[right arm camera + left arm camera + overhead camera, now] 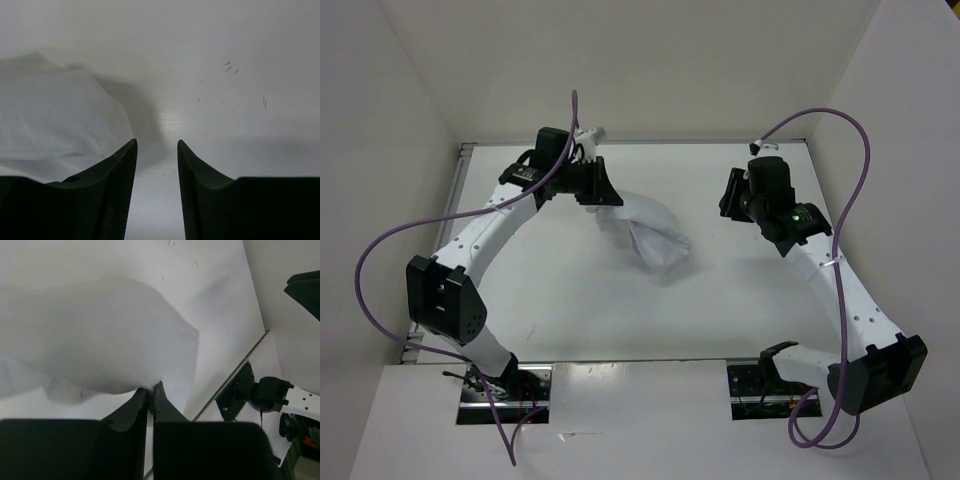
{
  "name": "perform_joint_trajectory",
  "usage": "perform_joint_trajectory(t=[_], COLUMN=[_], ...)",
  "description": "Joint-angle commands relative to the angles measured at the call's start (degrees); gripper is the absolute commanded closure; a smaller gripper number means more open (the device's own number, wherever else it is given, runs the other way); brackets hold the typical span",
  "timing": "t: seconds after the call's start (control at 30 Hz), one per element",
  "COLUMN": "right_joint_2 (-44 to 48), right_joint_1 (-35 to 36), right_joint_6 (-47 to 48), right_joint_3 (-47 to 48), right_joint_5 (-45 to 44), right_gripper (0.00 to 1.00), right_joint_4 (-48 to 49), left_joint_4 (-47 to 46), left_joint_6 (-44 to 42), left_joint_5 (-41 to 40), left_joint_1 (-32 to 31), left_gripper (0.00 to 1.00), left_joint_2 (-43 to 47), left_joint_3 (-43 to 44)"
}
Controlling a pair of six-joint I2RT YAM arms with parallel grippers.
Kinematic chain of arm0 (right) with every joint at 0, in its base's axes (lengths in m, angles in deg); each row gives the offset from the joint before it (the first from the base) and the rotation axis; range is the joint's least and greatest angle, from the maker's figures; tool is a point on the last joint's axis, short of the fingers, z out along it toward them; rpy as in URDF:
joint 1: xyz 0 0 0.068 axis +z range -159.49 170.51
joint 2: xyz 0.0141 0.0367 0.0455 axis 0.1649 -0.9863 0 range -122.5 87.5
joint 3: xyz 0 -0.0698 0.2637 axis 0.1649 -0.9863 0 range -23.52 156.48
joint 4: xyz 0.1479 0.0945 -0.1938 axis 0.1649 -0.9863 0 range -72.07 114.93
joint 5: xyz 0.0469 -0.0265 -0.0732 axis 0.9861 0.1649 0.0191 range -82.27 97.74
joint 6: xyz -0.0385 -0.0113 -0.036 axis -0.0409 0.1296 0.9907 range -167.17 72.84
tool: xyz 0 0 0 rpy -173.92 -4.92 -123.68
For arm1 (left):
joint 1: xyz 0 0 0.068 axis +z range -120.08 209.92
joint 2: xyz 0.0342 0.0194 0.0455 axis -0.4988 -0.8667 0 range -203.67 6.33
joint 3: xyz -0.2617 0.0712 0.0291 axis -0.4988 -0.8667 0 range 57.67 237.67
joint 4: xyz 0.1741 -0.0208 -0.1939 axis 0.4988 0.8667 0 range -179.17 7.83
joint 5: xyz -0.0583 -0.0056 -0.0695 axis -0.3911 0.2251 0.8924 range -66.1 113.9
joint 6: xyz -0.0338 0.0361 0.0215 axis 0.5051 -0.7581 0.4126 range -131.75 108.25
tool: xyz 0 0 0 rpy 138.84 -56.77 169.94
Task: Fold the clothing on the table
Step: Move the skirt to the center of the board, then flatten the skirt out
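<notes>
The white clothing (646, 236) hangs bunched and lifted at its far-left edge, its lower right part trailing on the table (570, 300). My left gripper (604, 199) is shut on that edge. In the left wrist view the fingertips of the left gripper (151, 386) pinch the fabric, and the clothing (100, 340) drapes away below them. My right gripper (730, 196) hovers to the right of the garment, apart from it and open. In the right wrist view the right gripper (157, 143) has bare table between its fingers, and the clothing (55, 115) lies to its left.
White walls enclose the table on the left (390, 150), back and right. A thin metal rim (640, 142) runs along the far edge. Purple cables (380, 250) loop beside both arms. The arm bases (500, 395) sit at the near edge.
</notes>
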Motion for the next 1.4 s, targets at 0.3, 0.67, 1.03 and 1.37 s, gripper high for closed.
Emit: perform_joint_trajectory(t=[0.3, 0.67, 1.03, 1.37], right_joint_2=[-0.5, -3.6, -20.0, -26.6], right_joint_1=[0.3, 7.5, 15.5, 19.5], right_joint_6=[-0.4, -12.7, -25.1, -35.2], right_joint_3=[0.5, -13.5, -13.5, -15.0], right_joint_5=[4.1, 15.0, 17.8, 12.9], right_gripper=[0.58, 0.61, 0.61, 0.61], right_joint_4=[-2.0, -7.1, -3.8, -3.8], left_joint_4=[-1.8, -3.4, -0.7, -2.3], left_joint_6=[1.9, 1.9, -3.1, -3.1], left_joint_5=[-4.8, -2.4, -1.5, -0.2], left_joint_1=[0.6, 0.1, -2.2, 0.1], left_gripper=[0.59, 0.59, 0.67, 0.64], left_joint_2=[-14.8, -22.0, -25.9, -20.9], left_joint_3=[8.7, 11.2, 12.0, 6.9])
